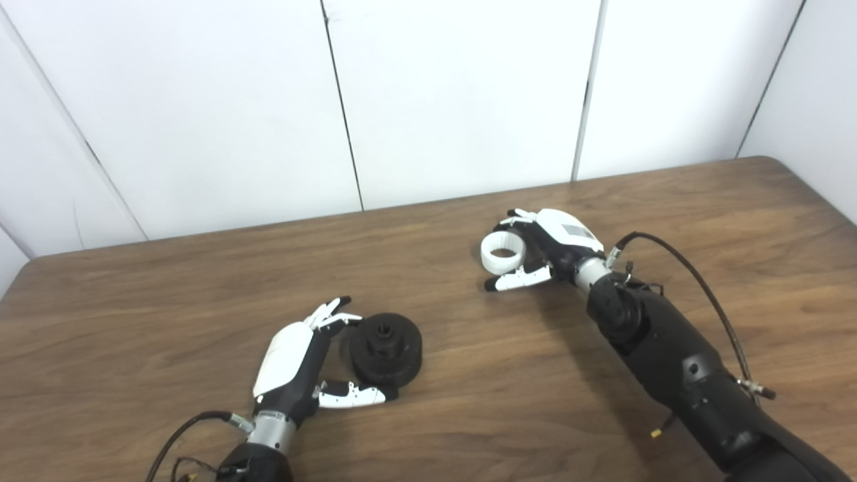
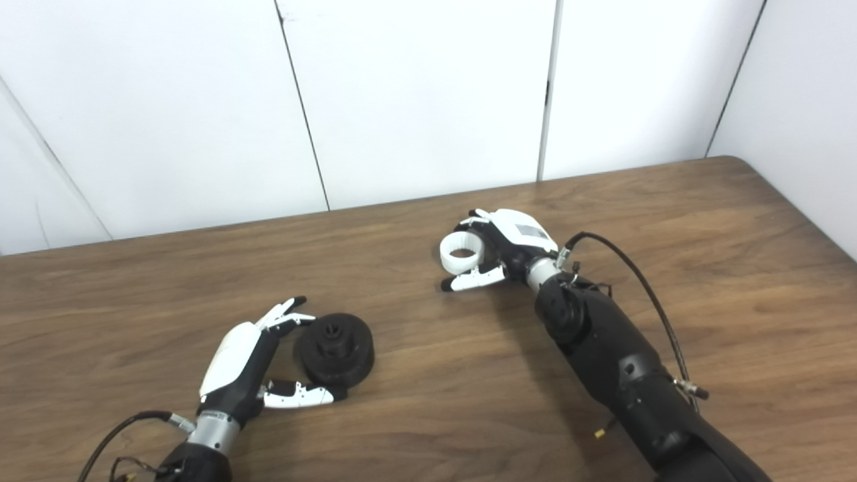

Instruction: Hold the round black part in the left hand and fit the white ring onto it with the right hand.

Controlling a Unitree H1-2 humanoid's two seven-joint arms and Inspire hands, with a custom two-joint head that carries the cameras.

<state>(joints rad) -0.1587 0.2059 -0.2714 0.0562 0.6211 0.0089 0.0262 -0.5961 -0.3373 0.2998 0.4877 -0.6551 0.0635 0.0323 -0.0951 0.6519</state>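
The round black part (image 1: 386, 348) lies flat on the wooden table (image 1: 428, 415), with a toothed hole in its raised hub. My left hand (image 1: 301, 361) is closed on it from its left side; the fingers (image 1: 331, 313) reach over its upper left edge and the thumb (image 1: 355, 395) lies along its lower edge. The white ring (image 1: 503, 252) rests on the table further back, right of centre. My right hand (image 1: 546, 248) is open around the ring's right side, with fingers curled at its far edge and the thumb (image 1: 519, 279) stretched just below it.
The table's back edge meets a white panelled wall (image 1: 428, 100). The table's right corner (image 1: 770, 161) is in view. A black cable (image 1: 696, 281) loops off the right forearm, and another cable (image 1: 181, 435) trails from the left wrist.
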